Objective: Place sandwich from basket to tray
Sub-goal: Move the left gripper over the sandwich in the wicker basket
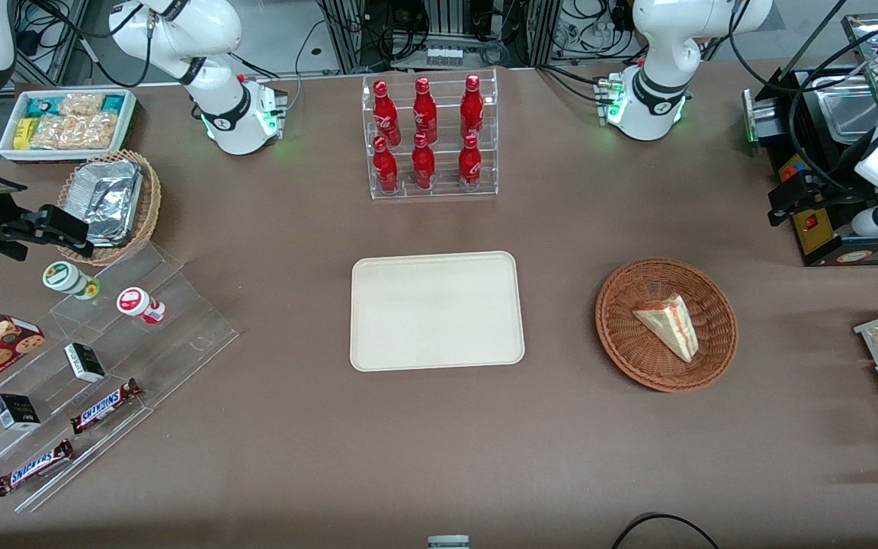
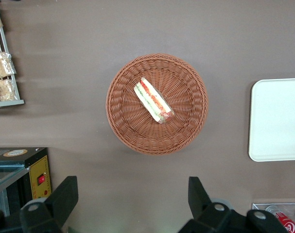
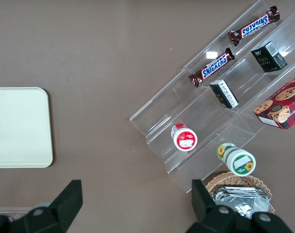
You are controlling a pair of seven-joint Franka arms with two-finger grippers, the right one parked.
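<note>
Left wrist view shows the gripper [image 2: 132, 204] released, its two dark fingers [image 2: 64, 196] spread wide with only bare brown table [image 2: 137, 29] between them. It hangs above the table, holding nothing, and the basket [image 2: 120, 114] lies on the cloth just past the fingertips, apart from them.

Inside the basket the sandwich [image 2: 153, 101] lies slantwise near the middle, its red and green filling edge facing up at this camera. Woven floor shows on all sides of the wedge, so it does not touch the basket's wall.

Beside the basket, well apart with open cloth between, sits the tray [image 2: 276, 119], of which only one rounded end shows here. Toward the working arm's end of the table from the basket are a black machine [image 2: 21, 167] and a rack of snack bags [image 2: 4, 73].

From the front camera the whole tray [image 1: 436, 311] is in view, bare and flat, level with the basket [image 1: 622, 335] and parted from it by plain tablecloth. There the sandwich [image 1: 668, 324] shows its white bread face more than its filling. Farther from the front camera than the tray stands a clear rack of red bottles [image 1: 427, 137], clear of the strip between tray and basket.
</note>
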